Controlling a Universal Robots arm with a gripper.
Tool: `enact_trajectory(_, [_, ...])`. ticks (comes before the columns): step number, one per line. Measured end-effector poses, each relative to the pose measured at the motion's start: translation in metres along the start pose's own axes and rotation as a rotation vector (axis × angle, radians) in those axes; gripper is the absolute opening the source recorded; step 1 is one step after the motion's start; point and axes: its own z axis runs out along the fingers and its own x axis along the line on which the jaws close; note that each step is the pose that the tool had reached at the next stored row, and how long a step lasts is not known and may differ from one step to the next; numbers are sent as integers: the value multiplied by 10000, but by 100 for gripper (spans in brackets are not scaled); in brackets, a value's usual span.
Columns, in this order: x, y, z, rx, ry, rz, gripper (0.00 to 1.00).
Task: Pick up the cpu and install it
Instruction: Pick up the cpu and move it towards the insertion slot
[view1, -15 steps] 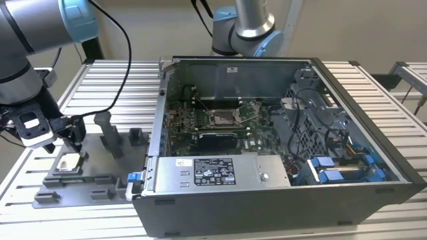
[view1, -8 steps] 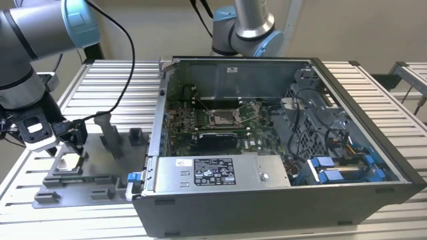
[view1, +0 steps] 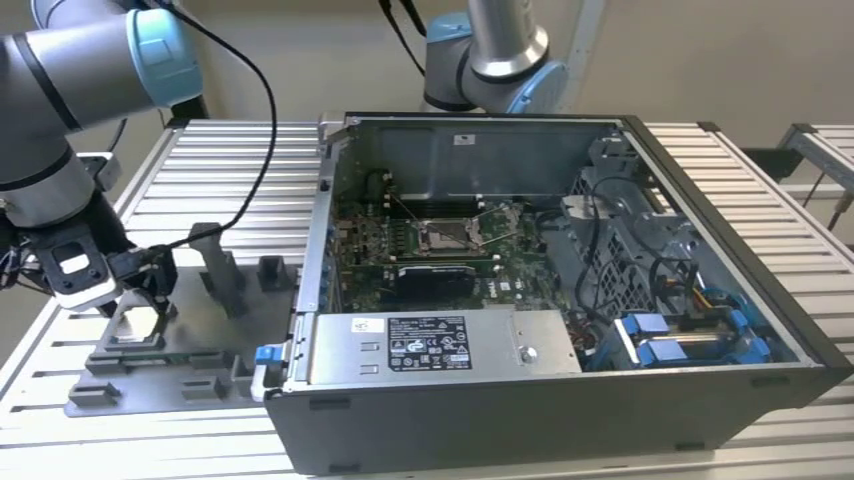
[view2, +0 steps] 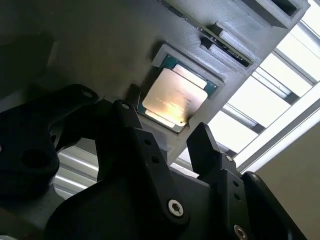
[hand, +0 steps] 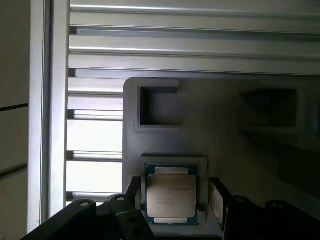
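Slatted table (view1: 227, 170) w/ grey tray (hand: 225, 150): gripper (view2: 167, 114) straddles cpu (hand: 171, 196), jaws apart.

Black two-fingered gripper (view2: 162, 120) hovering over the small, square, silvery-topped cpu (view2: 175, 95).
The cpu is lying flat in a rimmed recess of the grey plastic tray (view2: 100, 45), with the spread black fingers (view2: 131, 135) flanking its near edge. Bright ribbed metal table slats (view2: 272, 85) are showing beyond the tray.
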Motion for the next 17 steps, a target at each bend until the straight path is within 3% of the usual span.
enact_trajectory(17, [20, -61, 116, 0, 2, 0, 100])
